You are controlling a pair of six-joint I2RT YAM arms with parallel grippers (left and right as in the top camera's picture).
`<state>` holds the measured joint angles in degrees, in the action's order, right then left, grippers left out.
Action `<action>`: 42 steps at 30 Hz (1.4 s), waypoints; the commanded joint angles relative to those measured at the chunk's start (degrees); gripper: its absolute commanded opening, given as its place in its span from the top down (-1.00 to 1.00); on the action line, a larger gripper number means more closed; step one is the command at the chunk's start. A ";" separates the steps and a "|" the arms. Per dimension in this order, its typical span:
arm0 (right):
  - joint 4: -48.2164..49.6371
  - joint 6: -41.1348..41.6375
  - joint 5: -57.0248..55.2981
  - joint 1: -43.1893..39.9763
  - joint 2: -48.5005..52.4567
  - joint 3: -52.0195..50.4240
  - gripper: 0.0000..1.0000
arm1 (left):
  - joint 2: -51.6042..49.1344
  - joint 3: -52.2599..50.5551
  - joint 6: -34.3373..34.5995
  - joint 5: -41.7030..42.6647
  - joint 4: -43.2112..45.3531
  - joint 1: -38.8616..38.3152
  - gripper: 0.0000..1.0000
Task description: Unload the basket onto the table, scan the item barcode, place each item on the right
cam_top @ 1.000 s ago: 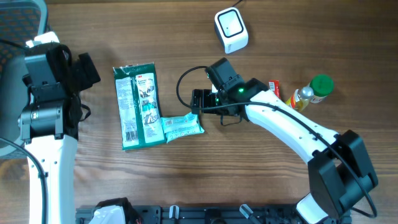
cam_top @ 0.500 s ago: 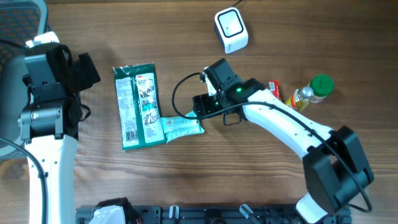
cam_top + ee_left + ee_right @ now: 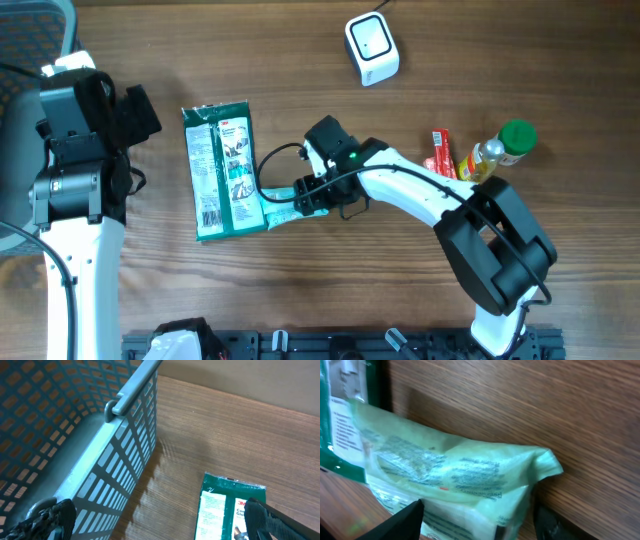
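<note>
Low in the centre of the frame, your right gripper (image 3: 308,192) sits part open astride the end of the pale green packet (image 3: 283,208). The wrist view is blurred, so you cannot tell whether the pads pinch it. Touching the packet on its left lies the dark green pack (image 3: 221,170). At far left, your left gripper (image 3: 159,522) gapes wide and empty beside the blue basket (image 3: 60,435). The white scanner (image 3: 371,48) stands at the top, well apart.

overhead: top-down, whole table (image 3: 300,290) | left wrist: oblique, shares green packet (image 3: 220,510) with overhead | right wrist: very close, pale pouch (image 3: 450,475)
</note>
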<state>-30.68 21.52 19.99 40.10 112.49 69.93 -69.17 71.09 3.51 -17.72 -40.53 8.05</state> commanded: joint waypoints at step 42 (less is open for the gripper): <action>-0.20 -9.09 8.22 -3.34 -9.22 -0.28 0.91 | 0.00 0.24 -0.11 0.28 0.13 0.33 -1.00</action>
<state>-30.85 15.27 26.59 36.97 104.73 69.78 -69.17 71.09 3.51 -17.72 -40.53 8.05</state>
